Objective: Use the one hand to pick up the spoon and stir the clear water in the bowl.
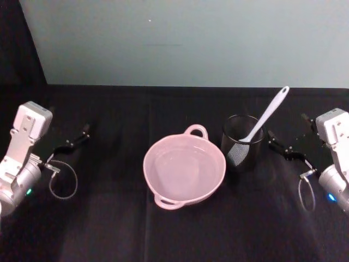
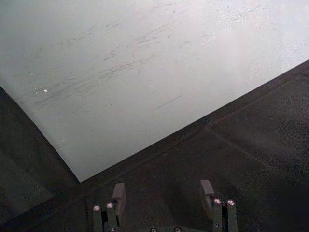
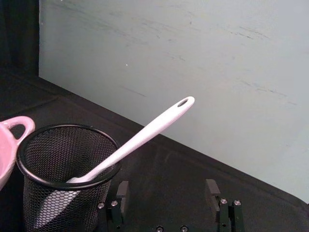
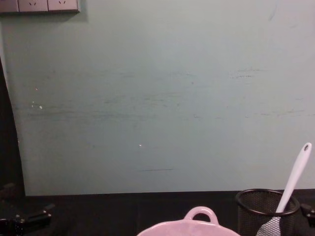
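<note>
The pink bowl (image 1: 152, 180) sits nearest, mid-desk (image 1: 109, 229). Just beside it, the white spoon (image 1: 265, 117) leans in a black mesh cup (image 1: 232, 155). Right gripper (image 3: 166, 188) and left gripper (image 2: 163, 191) wait with fingers spread. Light, stiff, probably slick: pinch the free upper handle

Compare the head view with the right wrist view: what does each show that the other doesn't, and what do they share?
Head view, not right wrist: the whole pink bowl, its inside and both loop handles; the left gripper parked on the robot's left side; the right gripper sitting right of the black wire-mesh cup, apart from it. Right wrist, not head: the right gripper's fingers open and empty, and the hole at the white spoon's handle end. Both: the spoon leaning in the cup, head down, and one bowl handle beside the cup.
</note>
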